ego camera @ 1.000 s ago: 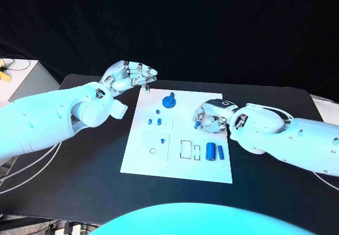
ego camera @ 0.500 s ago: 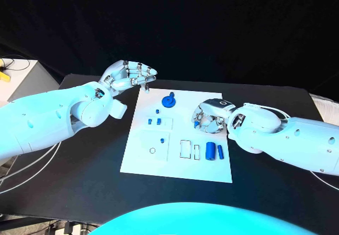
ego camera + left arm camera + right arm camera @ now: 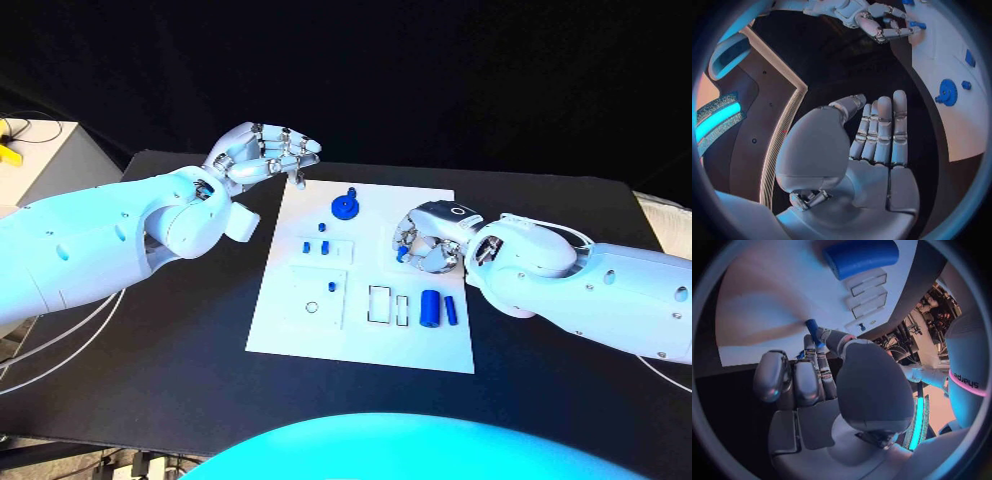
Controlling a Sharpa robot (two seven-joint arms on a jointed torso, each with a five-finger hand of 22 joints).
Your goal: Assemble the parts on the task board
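One small blue part (image 3: 812,329) (slim, peg-like), pinched by right hand (image 3: 428,240)

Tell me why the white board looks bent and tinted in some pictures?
Wrist views: fisheye lenses curve the task board, and its edge bows. Head view: bluish light tints the arms and the board, whose edges stay straight. Right wrist view: the right hand casts soft shadows on the board.

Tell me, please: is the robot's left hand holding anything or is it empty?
Empty. The left hand shows a bare palm with straight fingers lying side by side.
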